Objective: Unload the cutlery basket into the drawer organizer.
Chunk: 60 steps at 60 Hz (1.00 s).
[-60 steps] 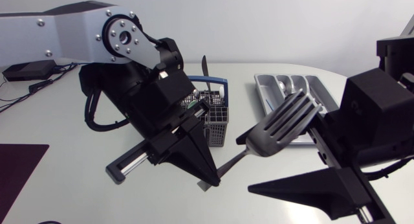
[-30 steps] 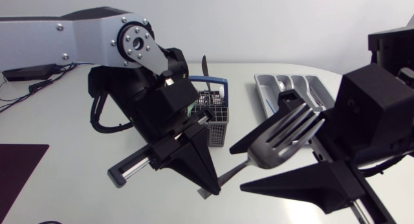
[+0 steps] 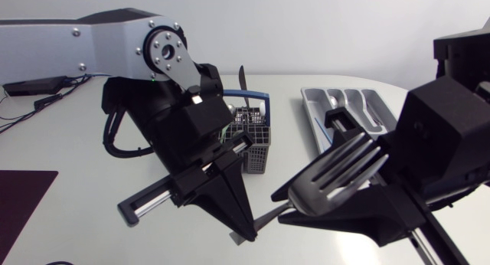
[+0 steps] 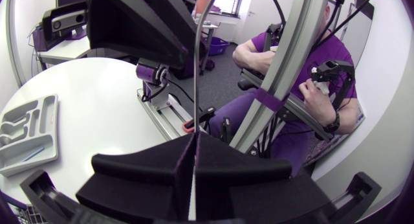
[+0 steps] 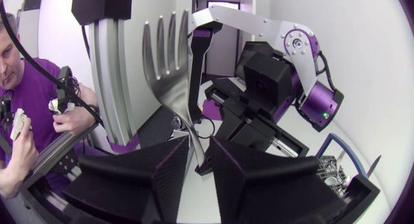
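Note:
A steel fork [image 3: 337, 169] hangs in the air over the table's front, tines toward my right arm. My left gripper [image 3: 243, 233] is shut on the tip of its handle; in the left wrist view the fork's handle [image 4: 196, 68] runs straight out from the shut left gripper [image 4: 194, 166]. My right gripper [image 3: 277, 207] straddles the fork's neck. In the right wrist view the fork [image 5: 171, 62] stands between the right gripper's [image 5: 199, 156] narrowly parted fingers, with a slit still showing on one side. The grey cutlery basket [image 3: 253, 142] holds more cutlery. The grey drawer organizer [image 3: 310, 112] lies behind it to the right.
A knife [image 3: 241, 77] sticks up out of the basket beside its blue handle [image 3: 259, 96]. A dark mat [image 3: 23, 196] lies at the front left. The organizer [image 4: 29, 130] holds a few pieces. Both arms crowd the table's front middle.
The right gripper's fingers have drawn in around the fork's neck. The left arm has shifted slightly down and forward, still holding the handle; the fork has tilted a little.

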Each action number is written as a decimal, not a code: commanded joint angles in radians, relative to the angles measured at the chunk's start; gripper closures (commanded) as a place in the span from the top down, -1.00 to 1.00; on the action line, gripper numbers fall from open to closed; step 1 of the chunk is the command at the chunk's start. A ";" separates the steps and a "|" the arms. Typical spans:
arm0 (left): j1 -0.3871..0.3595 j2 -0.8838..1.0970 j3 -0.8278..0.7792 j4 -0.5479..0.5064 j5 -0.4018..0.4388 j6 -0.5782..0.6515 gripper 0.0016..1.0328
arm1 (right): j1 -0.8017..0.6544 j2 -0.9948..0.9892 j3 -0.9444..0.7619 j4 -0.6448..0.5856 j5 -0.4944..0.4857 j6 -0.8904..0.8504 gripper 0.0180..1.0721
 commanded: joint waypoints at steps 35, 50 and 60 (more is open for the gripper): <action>-0.013 0.046 0.050 -0.066 0.027 0.080 -0.94 | 0.046 0.010 0.023 -0.031 -0.011 -0.022 -0.89; 0.000 0.053 0.074 -0.089 0.033 0.090 -0.87 | 0.041 0.001 0.017 -0.048 -0.011 -0.024 -0.89; 0.010 0.055 0.073 -0.089 0.035 0.093 -0.68 | 0.041 -0.005 0.012 -0.057 -0.011 -0.024 -0.89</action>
